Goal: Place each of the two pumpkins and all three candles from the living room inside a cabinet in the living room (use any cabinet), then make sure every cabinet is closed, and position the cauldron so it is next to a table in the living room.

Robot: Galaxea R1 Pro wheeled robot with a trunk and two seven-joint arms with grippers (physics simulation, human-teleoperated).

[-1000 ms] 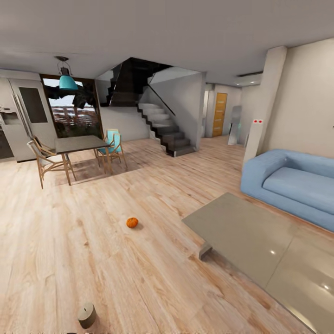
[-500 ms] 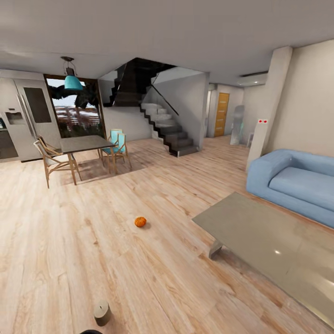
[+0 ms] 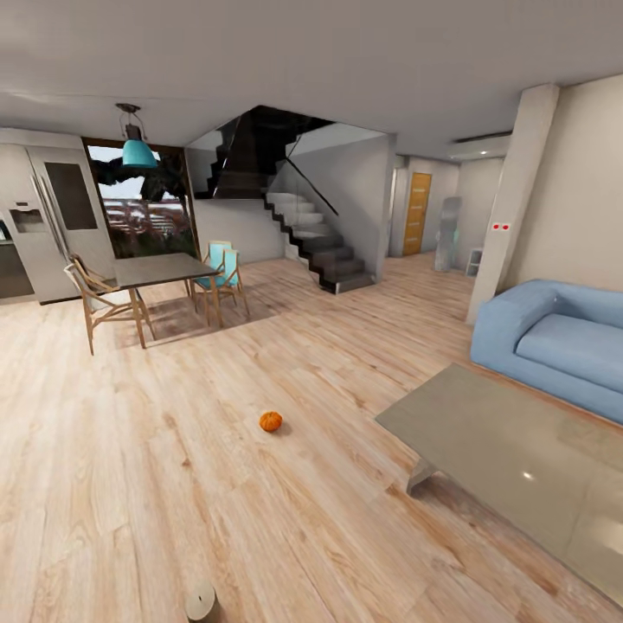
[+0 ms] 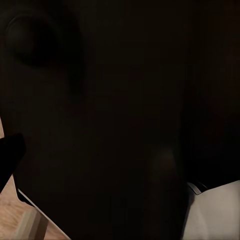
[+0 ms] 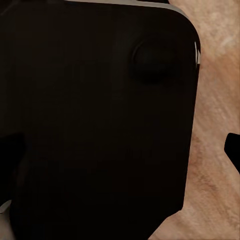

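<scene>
Orange pumpkin (image 3: 271, 421) sits at 12 o'clock, candle (image 3: 201, 601) nearer; approach slowly. Can't tell the jaws' state.

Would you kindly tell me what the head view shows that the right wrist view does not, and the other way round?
Head view alone: a pumpkin on the floor, a candle at the bottom edge, a low grey coffee table, a blue sofa, a dining table with chairs, and stairs. Right wrist view alone: a close dark panel blocking most of the picture. Both: light wood plank floor.
</scene>
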